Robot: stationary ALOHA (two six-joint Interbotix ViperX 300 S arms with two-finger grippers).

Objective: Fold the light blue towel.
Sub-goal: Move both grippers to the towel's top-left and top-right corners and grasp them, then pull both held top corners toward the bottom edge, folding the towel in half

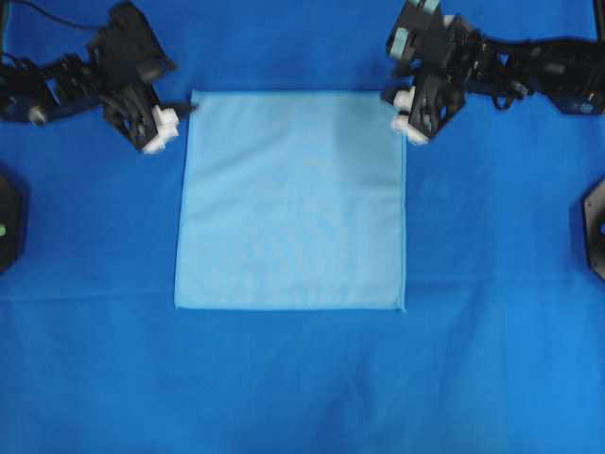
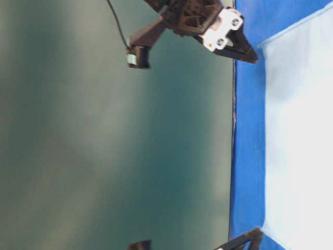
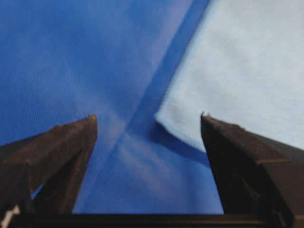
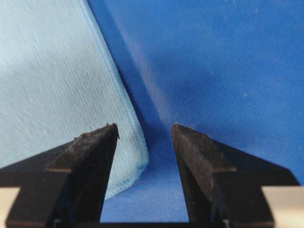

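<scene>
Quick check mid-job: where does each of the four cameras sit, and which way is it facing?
Overhead: above, facing down on the flat towel; both arms show.
Table-level: low, image turned sideways; towel edge, right tool.
Left wrist: behind the open left tool, towel corner between its tips.
Right wrist: behind the open right tool, another corner.
All views share the towel and the blue table cover.
</scene>
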